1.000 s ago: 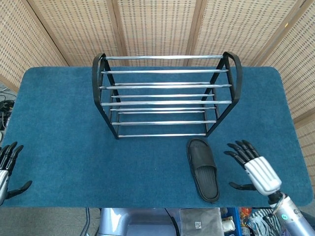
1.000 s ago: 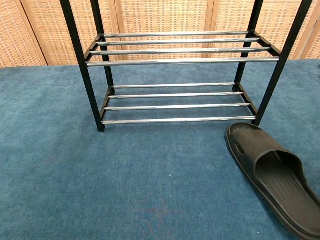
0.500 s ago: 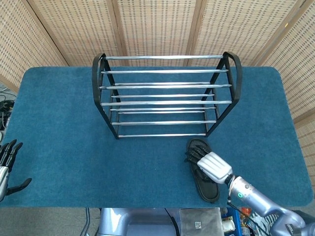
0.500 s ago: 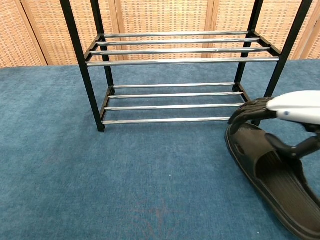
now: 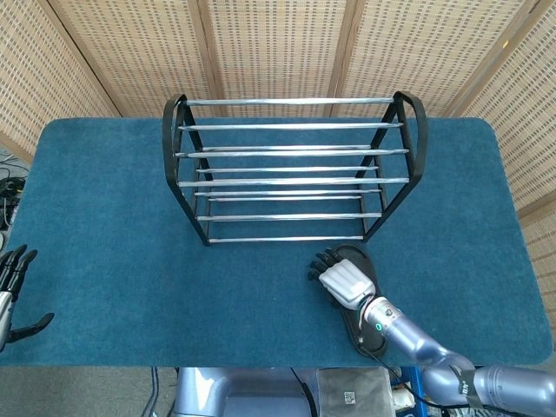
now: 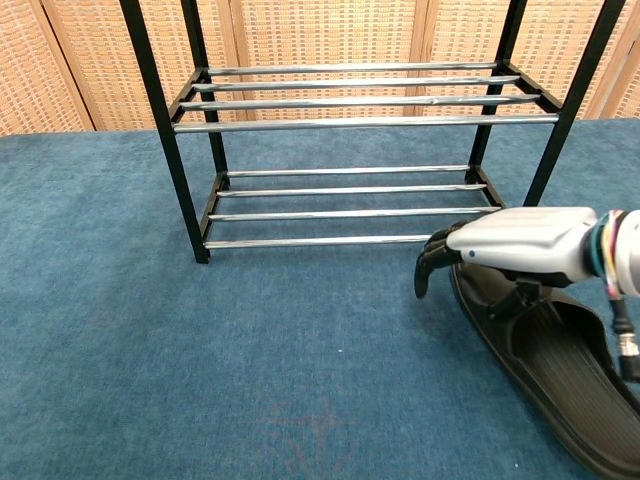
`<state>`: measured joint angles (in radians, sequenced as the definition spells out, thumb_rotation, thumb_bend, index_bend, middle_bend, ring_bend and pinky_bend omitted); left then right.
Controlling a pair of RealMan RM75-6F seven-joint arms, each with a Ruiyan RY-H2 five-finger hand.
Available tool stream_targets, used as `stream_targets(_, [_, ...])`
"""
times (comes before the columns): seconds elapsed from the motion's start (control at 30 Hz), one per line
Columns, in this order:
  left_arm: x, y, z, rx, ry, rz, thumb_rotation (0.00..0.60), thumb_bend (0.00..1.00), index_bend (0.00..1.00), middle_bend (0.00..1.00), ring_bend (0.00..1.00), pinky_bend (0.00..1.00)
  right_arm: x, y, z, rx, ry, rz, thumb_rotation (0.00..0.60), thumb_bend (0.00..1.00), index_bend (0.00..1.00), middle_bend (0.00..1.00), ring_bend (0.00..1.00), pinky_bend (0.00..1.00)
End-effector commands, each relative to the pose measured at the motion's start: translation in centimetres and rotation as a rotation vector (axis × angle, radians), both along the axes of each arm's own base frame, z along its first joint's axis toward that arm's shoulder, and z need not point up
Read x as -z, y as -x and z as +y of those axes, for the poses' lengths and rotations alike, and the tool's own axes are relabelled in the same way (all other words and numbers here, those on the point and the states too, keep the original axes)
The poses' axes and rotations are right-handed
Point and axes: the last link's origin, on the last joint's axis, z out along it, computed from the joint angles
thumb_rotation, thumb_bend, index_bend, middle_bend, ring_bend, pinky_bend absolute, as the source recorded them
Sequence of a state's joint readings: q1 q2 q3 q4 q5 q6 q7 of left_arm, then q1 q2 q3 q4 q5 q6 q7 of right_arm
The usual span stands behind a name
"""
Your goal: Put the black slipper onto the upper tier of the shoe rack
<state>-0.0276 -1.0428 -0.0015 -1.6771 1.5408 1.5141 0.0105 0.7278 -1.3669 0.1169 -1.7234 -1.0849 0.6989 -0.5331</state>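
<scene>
Only in the head view is the left hand (image 5: 12, 291) seen, at the near left edge of the blue table (image 5: 104, 217), fingers spread and nothing held; the chest view leaves it out. In the chest view the two tiers of the shoe rack (image 6: 360, 150) are seen from the side, both bare. The black slipper (image 6: 560, 360) is laid flat on the table just near of the rack's right leg, toe toward the rack. The right hand (image 5: 345, 280) is placed palm down over the slipper's toe, its dark fingers (image 6: 432, 262) curled downward past the slipper's left edge; whether the slipper is actually gripped cannot be told.
</scene>
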Motion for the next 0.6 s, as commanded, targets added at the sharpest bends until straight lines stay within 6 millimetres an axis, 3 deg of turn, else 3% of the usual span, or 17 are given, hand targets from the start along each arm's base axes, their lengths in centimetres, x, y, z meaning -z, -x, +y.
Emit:
stream_targets(0.03, [-0.1,0.0,0.0,0.000,-0.002,-0.003,0.600,0.20,0.00,0.00,0.00,0.00,1.4,-0.9,0.0,0.013,-0.006,0.076,0.600,1.00,0.30,0.22,0.05,0.05])
stream_targets(0.27, [-0.3,0.1,0.0,-0.001,-0.003,-0.008,0.600,0.20,0.00,0.00,0.00,0.00,0.9,0.4,-0.7,0.076,0.028,0.204,0.600,1.00,0.33,0.24,0.05,0.05])
stream_targets(0.6, [-0.2,-0.1,-0.1,0.020,0.000,-0.010,0.600,0.20,0.00,0.00,0.00,0.00,-2.4,3.3,-1.9,0.213,0.103,0.344,0.600,1.00,0.33,0.26,0.05,0.09])
